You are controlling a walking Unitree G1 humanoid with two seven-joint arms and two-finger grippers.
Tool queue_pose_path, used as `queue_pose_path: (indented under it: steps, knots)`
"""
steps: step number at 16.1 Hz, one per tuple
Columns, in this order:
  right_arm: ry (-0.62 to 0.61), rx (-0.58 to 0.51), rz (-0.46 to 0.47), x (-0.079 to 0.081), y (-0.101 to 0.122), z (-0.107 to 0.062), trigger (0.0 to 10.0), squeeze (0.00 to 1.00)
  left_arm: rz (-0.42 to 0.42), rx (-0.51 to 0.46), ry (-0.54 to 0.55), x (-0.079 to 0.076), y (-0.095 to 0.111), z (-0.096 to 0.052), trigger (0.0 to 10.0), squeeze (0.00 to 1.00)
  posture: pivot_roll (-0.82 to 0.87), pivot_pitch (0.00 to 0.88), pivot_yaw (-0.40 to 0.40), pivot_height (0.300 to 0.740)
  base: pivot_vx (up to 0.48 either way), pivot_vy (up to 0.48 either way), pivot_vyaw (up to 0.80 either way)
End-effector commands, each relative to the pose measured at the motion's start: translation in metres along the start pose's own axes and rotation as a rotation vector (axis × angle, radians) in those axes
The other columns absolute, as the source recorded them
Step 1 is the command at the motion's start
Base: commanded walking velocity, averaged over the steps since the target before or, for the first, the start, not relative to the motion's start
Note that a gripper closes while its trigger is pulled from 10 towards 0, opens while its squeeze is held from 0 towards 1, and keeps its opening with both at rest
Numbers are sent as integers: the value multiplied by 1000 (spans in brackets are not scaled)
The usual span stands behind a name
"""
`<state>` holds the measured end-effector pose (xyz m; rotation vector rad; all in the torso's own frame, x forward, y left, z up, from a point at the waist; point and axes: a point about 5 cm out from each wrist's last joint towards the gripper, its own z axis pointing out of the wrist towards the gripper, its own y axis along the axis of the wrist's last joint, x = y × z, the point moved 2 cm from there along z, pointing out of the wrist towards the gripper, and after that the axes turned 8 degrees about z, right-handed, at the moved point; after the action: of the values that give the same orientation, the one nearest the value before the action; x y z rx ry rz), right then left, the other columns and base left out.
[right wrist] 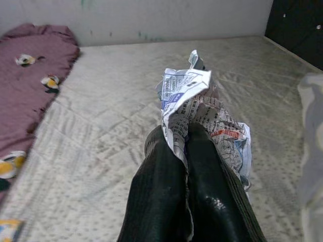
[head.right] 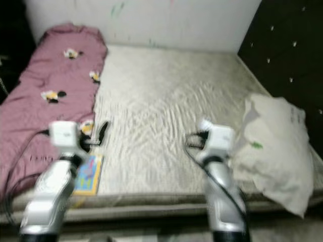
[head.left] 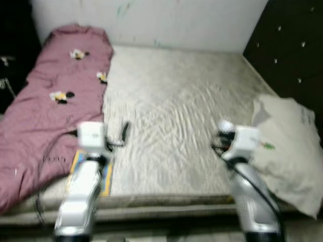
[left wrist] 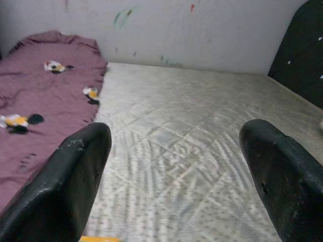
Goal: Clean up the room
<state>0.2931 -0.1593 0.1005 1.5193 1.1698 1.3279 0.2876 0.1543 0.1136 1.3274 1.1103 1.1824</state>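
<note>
My right gripper (right wrist: 181, 135) is shut on a crumpled sheet of newspaper (right wrist: 202, 108) and holds it above the front right part of the bed's mattress (head.left: 171, 101). In the left eye view the paper (head.left: 225, 126) is a pale wad at the end of the right arm. Over the front left of the mattress my left gripper (left wrist: 176, 138) is open with nothing between its black fingers (left wrist: 75, 176). A colourful flat book (head.right: 90, 174) lies on the mattress near the front edge, just below the left gripper (head.left: 120, 137).
A maroon blanket (head.left: 55, 101) with small cartoon character prints covers the bed's left side. A pale pillow (head.left: 287, 146) lies at the right edge. A dark tufted headboard (head.left: 290, 40) stands on the right, and a white wall (head.left: 192, 20) is behind the bed.
</note>
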Motion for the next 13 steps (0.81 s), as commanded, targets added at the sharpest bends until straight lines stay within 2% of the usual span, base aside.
queue_pose_path:
  steps: [1, 8, 13]
  knots:
    - [-28, -5, -11, -11, 2, -2, 10000, 0, -15, -6, -26, -9, 2, 2, 10000, 0, -40, 0, -71, 740, 0, 480, 0]
    - [12, -43, -52, -4, 8, -1, 10000, 0, -11, -6, -23, -10, 2, 3, 10000, 0, -37, 0, -75, 740, 0, 480, 0]
    - [9, -45, -54, -5, 7, 0, 10000, 0, -9, -9, -22, -9, 3, 5, 10000, 0, -45, 0, -73, 740, 0, 480, 800]
